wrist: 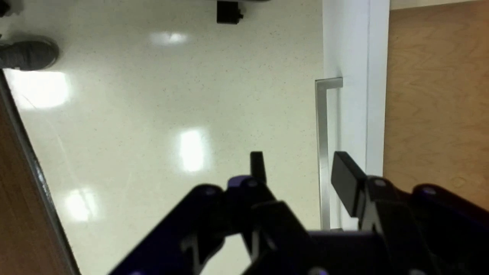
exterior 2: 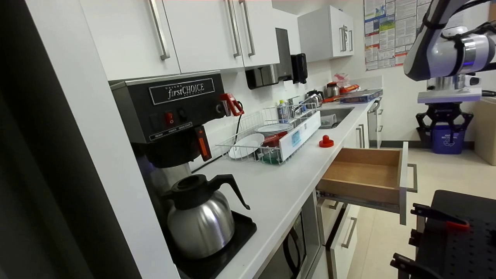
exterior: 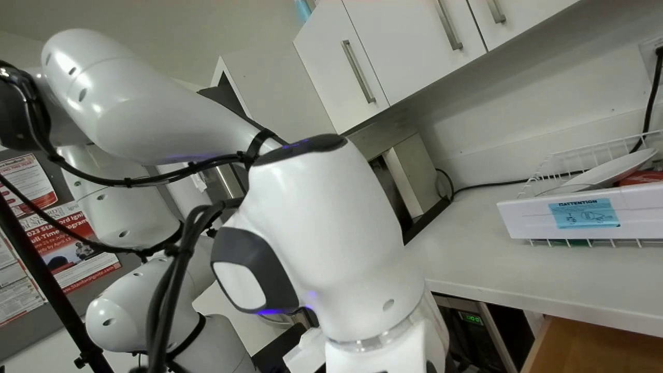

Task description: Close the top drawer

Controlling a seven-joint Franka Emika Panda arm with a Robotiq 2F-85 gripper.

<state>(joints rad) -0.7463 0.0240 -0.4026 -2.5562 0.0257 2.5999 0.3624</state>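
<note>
Wrist view, lower right of centre: your tool [wrist: 301, 175] stands spread, its fingers [wrist: 347, 183] well apart, and in the frame they fall either side of the long metal handle [wrist: 323, 152]. Your top drawer [exterior 2: 364, 172] is pulled out from below the surface [exterior 2: 263, 186], right of centre in an exterior view, with its front panel [exterior 2: 403, 186] towards the right edge. You have the tool at the upper right of that frame, above the handle and apart from it. Left of the drawer, the surface bears a dish rack [exterior 2: 306, 133] and, near it, a red object [exterior 2: 326, 143].
</note>
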